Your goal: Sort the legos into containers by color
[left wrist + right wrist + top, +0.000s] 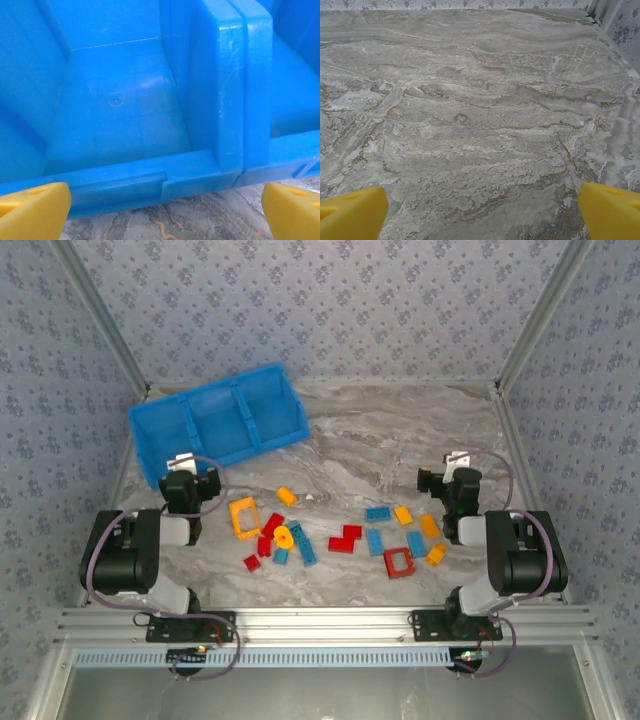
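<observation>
Top external: legos (345, 537) lie behind and between both pairs of jaws.
Both gape wide, empty; left jaws face the bin (235, 90).

Both arms sit folded back on themselves, bases side by side. The left arm (128, 558) keeps its dark elbow tucked low and out to the left, with the forearm reaching forward to the left gripper (186, 466), which points away from the base. Its yellow fingertips (32, 212) stand at opposite lower corners of the wrist view — jaws spread wide, gripping nothing. The right arm (522, 558) mirrors that pose, elbow out to the right and wrist facing forward. The right gripper (456, 468) is likewise spread wide — its yellow pads (610, 212) are far apart and grip nothing.
</observation>
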Tool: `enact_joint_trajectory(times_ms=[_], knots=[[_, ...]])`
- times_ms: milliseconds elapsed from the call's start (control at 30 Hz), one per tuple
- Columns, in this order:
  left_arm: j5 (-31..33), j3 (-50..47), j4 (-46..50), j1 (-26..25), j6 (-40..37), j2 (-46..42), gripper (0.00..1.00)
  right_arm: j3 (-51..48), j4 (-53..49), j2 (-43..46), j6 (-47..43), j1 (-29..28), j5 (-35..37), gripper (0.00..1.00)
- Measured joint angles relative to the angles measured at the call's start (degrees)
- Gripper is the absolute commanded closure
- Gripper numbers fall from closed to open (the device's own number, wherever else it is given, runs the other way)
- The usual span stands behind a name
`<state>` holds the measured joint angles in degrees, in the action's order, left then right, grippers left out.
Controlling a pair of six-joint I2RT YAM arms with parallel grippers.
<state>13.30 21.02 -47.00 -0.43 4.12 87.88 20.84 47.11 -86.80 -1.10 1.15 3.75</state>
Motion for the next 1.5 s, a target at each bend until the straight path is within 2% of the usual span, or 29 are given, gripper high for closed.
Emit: enact_joint_trajectory(times_ms=[767, 900, 1033, 1167, 1233, 1367, 1433, 1500], knots=[[0.1, 0.0, 0.9, -0.3, -0.1, -0.6, 0.02, 0.1, -0.6, 0.1, 0.0, -0.1, 0.0, 0.00], [2.9, 3.5, 14.2, -3.3, -0.4, -10.8, 0.02, 1.8, -8.6, 5.4, -0.7, -2.5, 3.3, 0.00], [6.9, 9.4, 22.0, -8.2, -0.7, -24.1, 0.02, 5.4, -17.1, 18.2, -1.6, -6.4, 7.1, 0.00], [12.4, 19.0, 31.6, -15.4, -1.8, -32.7, 0.02, 17.0, -30.1, 31.1, -1.2, -13.1, 11.4, 0.00], [14.6, 26.9, 39.6, -17.7, -0.1, -33.5, 0.02, 24.5, -36.4, 34.6, 1.4, -15.4, 10.3, 0.00], [14.6, 45.0, 58.5, -15.7, 8.9, -30.1, 0.02, 38.6, -50.1, 38.0, 16.2, -14.2, 6.8, 0.01], [11.8, 49.1, 64.4, -12.4, 13.2, -29.0, 0.02, 41.9, -55.3, 38.7, 21.5, -14.1, 4.9, 0.06], [7.9, 51.4, 70.9, -8.2, 16.7, -27.0, 0.04, 44.3, -61.0, 38.0, 25.2, -16.7, 4.2, 0.10]])
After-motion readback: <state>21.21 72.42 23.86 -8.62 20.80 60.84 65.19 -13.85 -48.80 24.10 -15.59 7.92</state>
